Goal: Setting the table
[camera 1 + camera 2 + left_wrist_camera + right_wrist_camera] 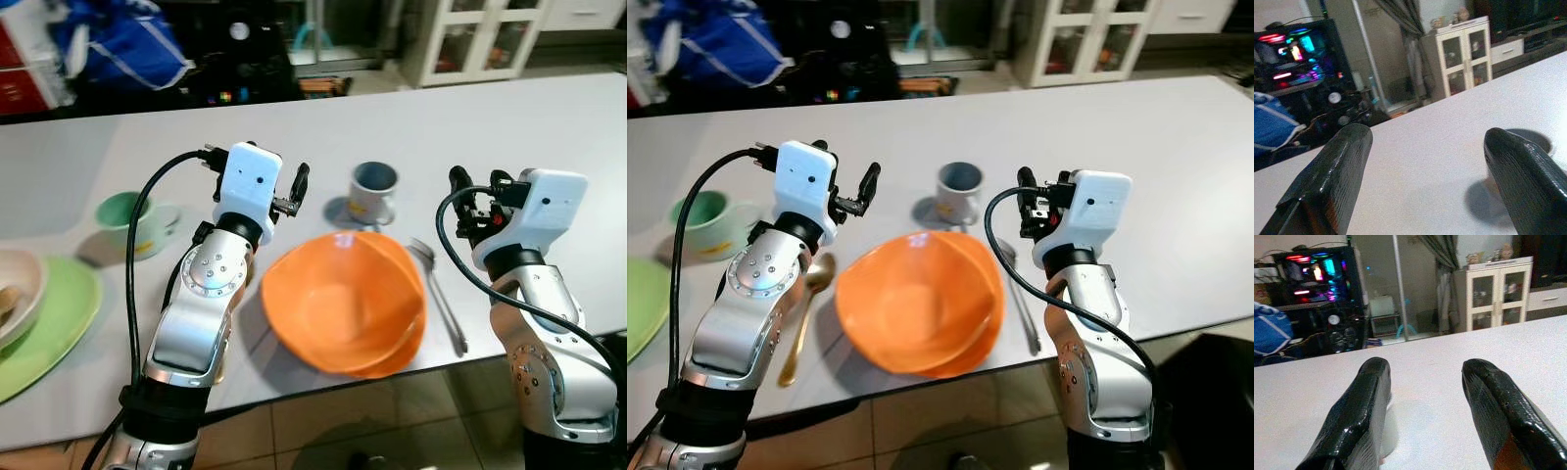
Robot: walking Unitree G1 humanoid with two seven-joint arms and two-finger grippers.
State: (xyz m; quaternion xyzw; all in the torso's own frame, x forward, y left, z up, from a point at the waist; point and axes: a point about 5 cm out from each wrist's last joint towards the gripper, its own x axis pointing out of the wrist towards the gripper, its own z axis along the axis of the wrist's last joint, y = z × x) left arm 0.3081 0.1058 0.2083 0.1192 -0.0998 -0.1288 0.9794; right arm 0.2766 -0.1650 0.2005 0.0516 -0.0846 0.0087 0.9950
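On the white desk (549, 127), near its front edge, an orange bowl (343, 304) sits between the robot's 2 raised arms. The bowl is glossy, wide and shallow, with an uneven, wavy rim, and it holds nothing. Just beside it on the right lies a silver fork (438, 294), handle toward the desk edge. On the bowl's left a gold spoon (805, 318) lies partly under the left arm. Behind the bowl stands a grey mug (373, 191) with a small yellow mark on its side; the mark is too small to read. Farther left is a pale green cup (130, 221), also with a yellow mark that cannot be read. At the far left a green plate (59, 318) carries a cream bowl (20, 289) at the picture's edge.

The left claw (1430, 181) hovers above the desk behind the bowl's left rim, its 2 black fingers (1327, 181) spread apart and holding nothing. The right claw (1425, 416) hovers above the desk just right of the mug, its fingers (1359, 416) likewise parted and gripping nothing. No writing can be read on either silver arm.

Beyond the desk stand a white glass-door cabinet (1493, 291) and a computer (1320, 276) with coloured lights.
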